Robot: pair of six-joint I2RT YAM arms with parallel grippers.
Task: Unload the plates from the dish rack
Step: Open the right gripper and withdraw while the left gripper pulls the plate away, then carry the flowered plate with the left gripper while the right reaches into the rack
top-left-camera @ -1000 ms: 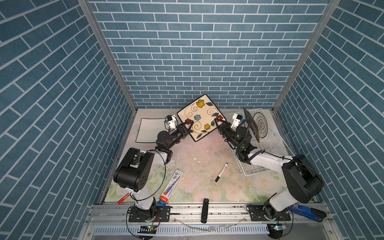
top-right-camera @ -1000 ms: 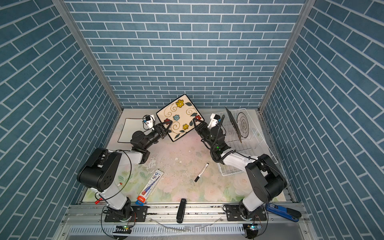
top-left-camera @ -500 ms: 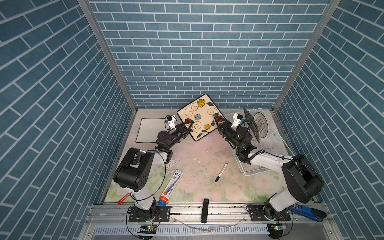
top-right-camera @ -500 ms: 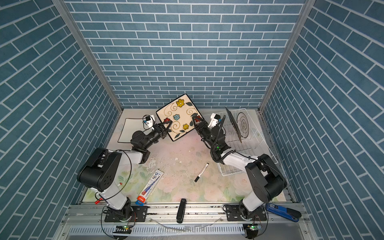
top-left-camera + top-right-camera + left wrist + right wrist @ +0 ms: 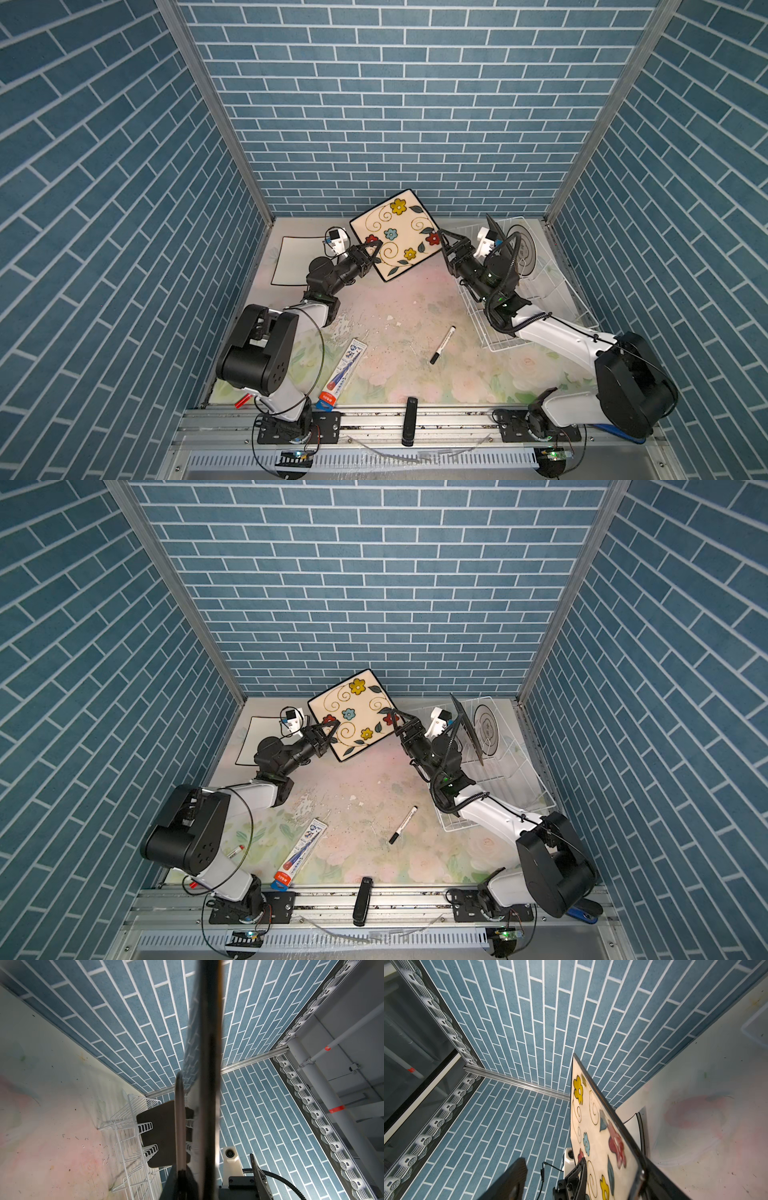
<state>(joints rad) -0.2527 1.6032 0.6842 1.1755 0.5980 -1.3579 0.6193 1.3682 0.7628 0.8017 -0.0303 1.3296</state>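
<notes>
Mid-table, above the mat: left gripper (image 5: 374, 252) clamped on the lower-left edge of the flowered plate (image 5: 395, 235), which is tilted and airborne. Right gripper (image 5: 444, 246) sits at the opposite corner, jaws now spread where they pinched a second ago. Handover looks made; left carries alone. Behind, the dish rack (image 5: 569, 297) holds a black plate (image 5: 493, 227) and a round plate (image 5: 524, 249). A white plate (image 5: 293, 262) lies flat, far-left.

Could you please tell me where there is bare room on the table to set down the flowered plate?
Widest bare patch: the middle of the mat, between the white plate, the dish rack and the marker. Crowded: front left around the boxed tube, and the rack's side.
</notes>
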